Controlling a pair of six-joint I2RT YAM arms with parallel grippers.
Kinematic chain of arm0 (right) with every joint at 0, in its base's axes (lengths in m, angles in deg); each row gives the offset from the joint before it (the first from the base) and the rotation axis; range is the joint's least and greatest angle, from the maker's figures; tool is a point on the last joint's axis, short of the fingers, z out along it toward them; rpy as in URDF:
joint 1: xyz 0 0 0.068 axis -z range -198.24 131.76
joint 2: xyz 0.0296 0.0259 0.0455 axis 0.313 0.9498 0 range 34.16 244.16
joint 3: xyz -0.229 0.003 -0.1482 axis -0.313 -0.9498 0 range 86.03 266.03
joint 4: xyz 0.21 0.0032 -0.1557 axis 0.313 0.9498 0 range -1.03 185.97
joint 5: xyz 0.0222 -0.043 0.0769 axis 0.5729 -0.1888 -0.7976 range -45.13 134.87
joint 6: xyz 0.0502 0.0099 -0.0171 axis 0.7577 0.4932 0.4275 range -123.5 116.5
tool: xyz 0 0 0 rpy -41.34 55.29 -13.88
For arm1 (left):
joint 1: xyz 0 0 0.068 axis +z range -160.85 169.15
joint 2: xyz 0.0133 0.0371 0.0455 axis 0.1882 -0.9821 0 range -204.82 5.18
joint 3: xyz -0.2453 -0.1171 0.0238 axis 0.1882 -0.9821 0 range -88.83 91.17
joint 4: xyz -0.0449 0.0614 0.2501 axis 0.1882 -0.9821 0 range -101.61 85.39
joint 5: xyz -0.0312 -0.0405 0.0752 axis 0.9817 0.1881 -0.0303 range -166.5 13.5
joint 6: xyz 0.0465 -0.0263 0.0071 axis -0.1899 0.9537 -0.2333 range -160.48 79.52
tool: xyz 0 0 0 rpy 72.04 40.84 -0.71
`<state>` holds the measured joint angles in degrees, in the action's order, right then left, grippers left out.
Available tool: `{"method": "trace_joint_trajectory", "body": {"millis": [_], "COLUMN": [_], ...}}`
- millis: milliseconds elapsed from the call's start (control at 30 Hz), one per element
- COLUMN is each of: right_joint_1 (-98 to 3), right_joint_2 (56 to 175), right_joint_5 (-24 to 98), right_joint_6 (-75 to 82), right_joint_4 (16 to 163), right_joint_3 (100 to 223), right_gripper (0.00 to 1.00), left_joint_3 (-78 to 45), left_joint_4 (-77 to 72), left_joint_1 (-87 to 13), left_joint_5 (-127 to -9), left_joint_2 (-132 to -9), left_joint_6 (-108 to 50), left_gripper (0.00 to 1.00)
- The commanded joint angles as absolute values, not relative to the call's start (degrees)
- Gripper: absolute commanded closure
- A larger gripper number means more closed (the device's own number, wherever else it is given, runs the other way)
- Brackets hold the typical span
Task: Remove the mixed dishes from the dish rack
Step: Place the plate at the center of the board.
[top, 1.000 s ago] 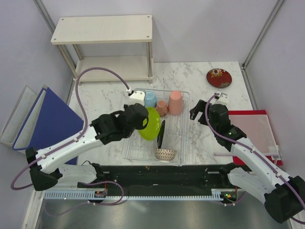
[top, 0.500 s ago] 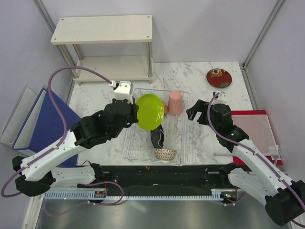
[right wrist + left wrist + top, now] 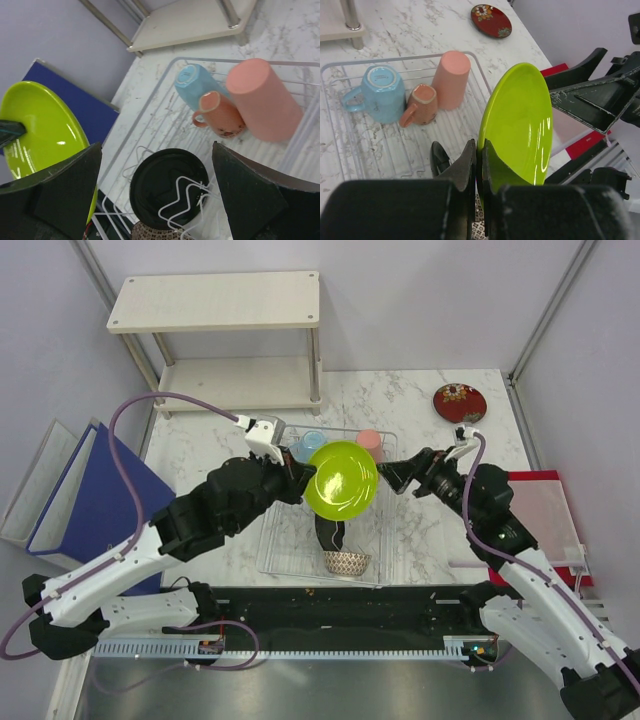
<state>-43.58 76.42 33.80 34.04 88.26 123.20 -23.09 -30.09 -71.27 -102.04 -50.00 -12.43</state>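
My left gripper is shut on the rim of the lime green plate and holds it on edge above the dish rack. My right gripper stands open just right of the plate, with nothing between its fingers. In the rack are a black plate on edge, a net-patterned beige bowl, a light blue cup, a small salmon cup and a tall pink cup. A dark red plate lies on the table at the back right.
A two-tier beige wooden shelf stands at the back left. A blue folder leans at the left edge of the table. A red mat with a clear sheet lies at the right.
My left gripper has lifted the green plate out of the rack and carried it up and to the right. The right gripper has swung left toward the plate, still open.
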Motion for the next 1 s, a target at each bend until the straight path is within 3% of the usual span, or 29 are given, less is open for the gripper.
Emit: {"method": "trace_joint_trajectory", "body": {"millis": [0, 233, 467, 967], "right_joint_1": [-43.73, -43.73, -43.73, -43.73], "right_joint_2": [76.53, 75.82, 64.24, 72.66], "right_joint_5": [23.52, 17.19, 32.91, 16.67], "right_joint_6": [39.29, 42.91, 40.02, 45.01], "right_joint_4": [78.0, 67.88, 74.72, 68.68], "right_joint_3": [122.25, 119.17, 117.59, 117.33], "right_gripper": [0.02, 0.02, 0.02, 0.05], "left_joint_3": [-24.58, -25.02, -25.28, -26.95], "left_joint_4": [-20.7, -19.56, -19.38, -15.43], "left_joint_1": [-70.7, -70.35, -70.17, -69.91], "left_joint_5": [-96.37, -94.87, -95.4, -93.11], "left_joint_2": [-49.05, -49.84, -50.1, -50.55], "left_joint_6": [-11.48, -10.42, -10.25, -8.93], "left_gripper": [0.98, 0.98, 0.98, 0.98]}}
